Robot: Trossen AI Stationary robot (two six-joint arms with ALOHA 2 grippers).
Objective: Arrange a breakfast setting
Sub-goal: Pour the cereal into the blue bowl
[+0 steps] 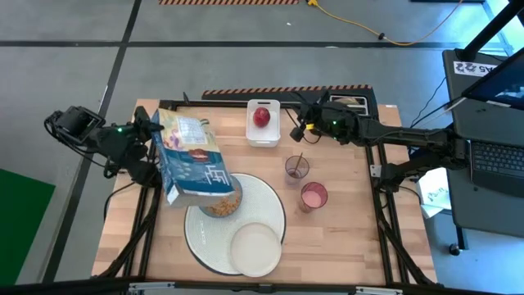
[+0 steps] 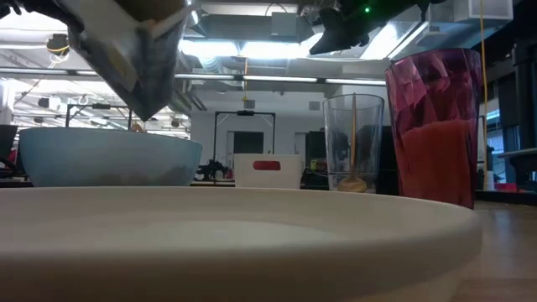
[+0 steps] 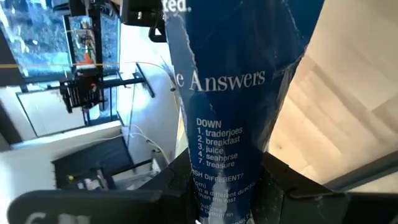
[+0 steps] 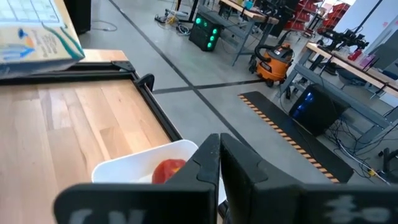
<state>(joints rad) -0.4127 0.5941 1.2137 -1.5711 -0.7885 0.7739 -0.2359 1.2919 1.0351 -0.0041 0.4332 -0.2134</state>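
Note:
A blue cereal box (image 1: 192, 160) hangs tilted over the small blue bowl (image 1: 221, 205), which holds cereal and stands on the big white plate (image 1: 274, 215). My left gripper (image 1: 154, 154) is shut on the box. The small cream plate (image 1: 255, 248) lies on the big plate's near edge. A clear tinted cup (image 1: 296, 169) has the wooden spoon (image 1: 300, 161) standing in it. Beside it is a pink cup (image 1: 313, 197). The red apple (image 1: 261, 116) lies in a white tray (image 1: 264, 138). My right gripper (image 1: 297, 131) hovers shut, right of the tray. My left gripper pinches the cereal box between its two fingers (image 3: 177, 180), one on each broad face, near the end away from the bowl (image 3: 227, 186). It comes from the table's left, slanting down. The box is lifted clear and tipped, its lowest corner (image 1: 219, 193) over the bowl.
A silver appliance (image 1: 350, 103) sits at the table's far right corner under the right arm. In the low view the cream plate's rim (image 2: 252, 226) fills the foreground, with the bowl (image 2: 109, 155), tray (image 2: 267, 170) and both cups (image 2: 352, 143) behind it. Bare wood lies near right.

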